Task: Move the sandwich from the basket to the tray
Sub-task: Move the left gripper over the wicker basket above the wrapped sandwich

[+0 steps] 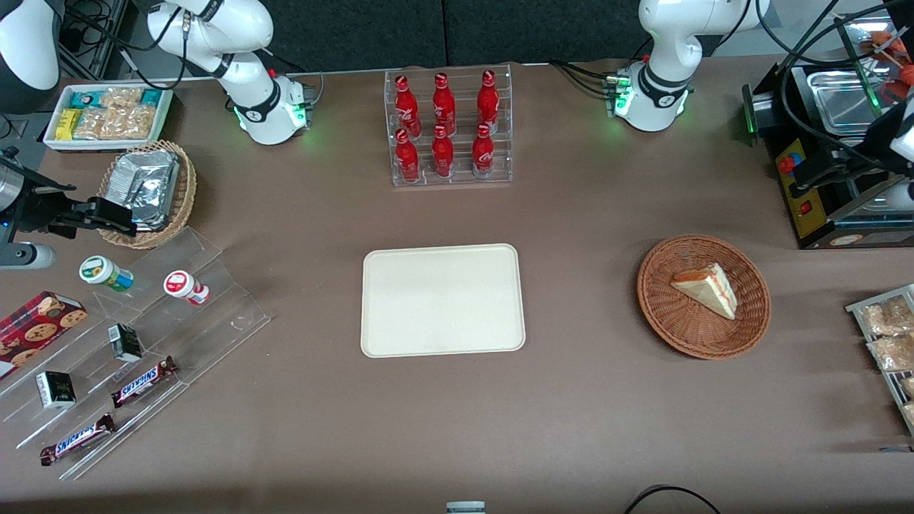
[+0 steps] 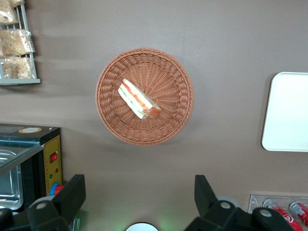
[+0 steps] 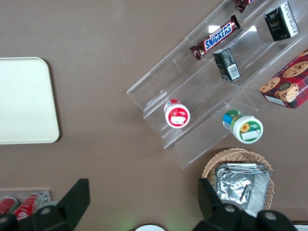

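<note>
1. My jaws (image 2: 137,202) hung wide open and empty, high above the desk (image 1: 585,414), with the basket (image 2: 179,77) below and a little ahead of them.
2. The sandwich (image 2: 138,99) lay on its side near the middle of the basket, not touching the wicker wall, its red and green filling edge turned upward.
3. To reach well, I judged I should centre over the wedge, turn so the fingers would close across the two bread faces, and descend straight so neither finger clipped the rim.
4. The bread looked soft, so a light squeeze seemed wise; too hard would likely crush it, too low might snag the weave.
5. The tray (image 1: 443,300) lay bare at the middle of the desk, well apart from the basket, toward the parked arm's end.
6. A rack of red bottles (image 1: 446,128) stood farther from the front camera than the tray, a black machine (image 1: 828,164) stood near the basket, and snack bags (image 1: 885,335) lay at the desk edge.
7. None of these seemed to block a lifted path from basket to tray.
</note>
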Tool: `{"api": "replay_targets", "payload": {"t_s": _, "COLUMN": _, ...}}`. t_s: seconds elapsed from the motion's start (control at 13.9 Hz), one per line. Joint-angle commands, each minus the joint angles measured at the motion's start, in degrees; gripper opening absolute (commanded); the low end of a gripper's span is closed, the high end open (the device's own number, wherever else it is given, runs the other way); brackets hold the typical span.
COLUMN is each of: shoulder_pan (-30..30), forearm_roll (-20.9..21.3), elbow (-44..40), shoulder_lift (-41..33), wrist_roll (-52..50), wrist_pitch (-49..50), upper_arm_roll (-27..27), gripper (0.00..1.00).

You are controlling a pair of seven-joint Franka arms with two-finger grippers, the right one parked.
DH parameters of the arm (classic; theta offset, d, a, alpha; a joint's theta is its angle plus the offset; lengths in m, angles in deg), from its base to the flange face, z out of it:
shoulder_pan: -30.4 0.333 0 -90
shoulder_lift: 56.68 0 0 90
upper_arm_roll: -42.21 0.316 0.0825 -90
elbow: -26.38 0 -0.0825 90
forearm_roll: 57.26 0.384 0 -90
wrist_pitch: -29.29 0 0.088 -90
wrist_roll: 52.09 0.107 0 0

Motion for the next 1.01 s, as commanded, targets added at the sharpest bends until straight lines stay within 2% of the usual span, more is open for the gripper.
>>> {"api": "replay_targets", "payload": {"t_s": 0.0, "shoulder_pan": 0.39, "forearm_roll": -0.37, "elbow": -0.88, "shoulder_lift": 0.32, "wrist_roll": 0.88, "wrist_pitch": 0.60, "upper_arm_roll": -1.56, "gripper": 1.00}}
{"api": "replay_targets", "payload": {"t_s": 0.22, "shoulder_pan": 0.74, "forearm_roll": 0.59, "elbow": -0.88, "shoulder_lift": 0.75, "wrist_roll": 0.61, "wrist_pitch": 0.43, "upper_arm_roll": -1.83, "gripper": 1.00}}
{"api": "replay_targets", "payload": {"t_s": 0.58, "shoulder_pan": 0.83, "forearm_roll": 3.41, "elbow": -0.27, "shoulder_lift": 6.19, "wrist_roll": -5.44, "wrist_pitch": -1.06, "upper_arm_roll": 0.36, "gripper": 1.00}}
{"api": "replay_targets", "payload": {"t_s": 0.79, "shoulder_pan": 0.83, "forearm_roll": 3.50, "elbow": 2.27, "shoulder_lift": 8.57, "wrist_roll": -7.98, "wrist_pitch": -4.48, "upper_arm_roll": 2.12, "gripper": 1.00}}
{"api": "replay_targets", "payload": {"t_s": 0.93, "shoulder_pan": 0.83, "forearm_roll": 3.41, "elbow": 6.82, "shoulder_lift": 8.75, "wrist_roll": -13.95, "wrist_pitch": -10.87, "upper_arm_roll": 3.87, "gripper": 1.00}}
